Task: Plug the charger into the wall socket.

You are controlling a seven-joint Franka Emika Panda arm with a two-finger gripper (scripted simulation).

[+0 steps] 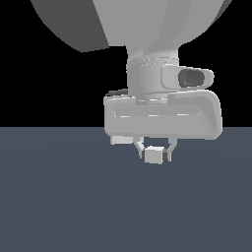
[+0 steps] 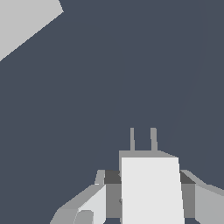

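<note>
Overhead, gripper (image 1: 154,150) pinching charger (image 1: 153,155) between fingers, clear above dark floor (image 1: 59,197). Wrist view only: two prongs (image 2: 142,140) projecting from charger (image 2: 151,188). Both views: pale flat slab (image 2: 22,19), at frame corner in wrist view, well apart, identity unclear.

The exterior view sits low and very near, facing the gripper (image 1: 154,149) head-on and level, with the arm's bulk filling the frame above it. The wrist view looks from just behind the gripper (image 2: 148,192) out along its fingers, down onto the dark bench (image 2: 109,87). Both views share the charger (image 1: 153,155) (image 2: 151,188) between the fingers.
</note>
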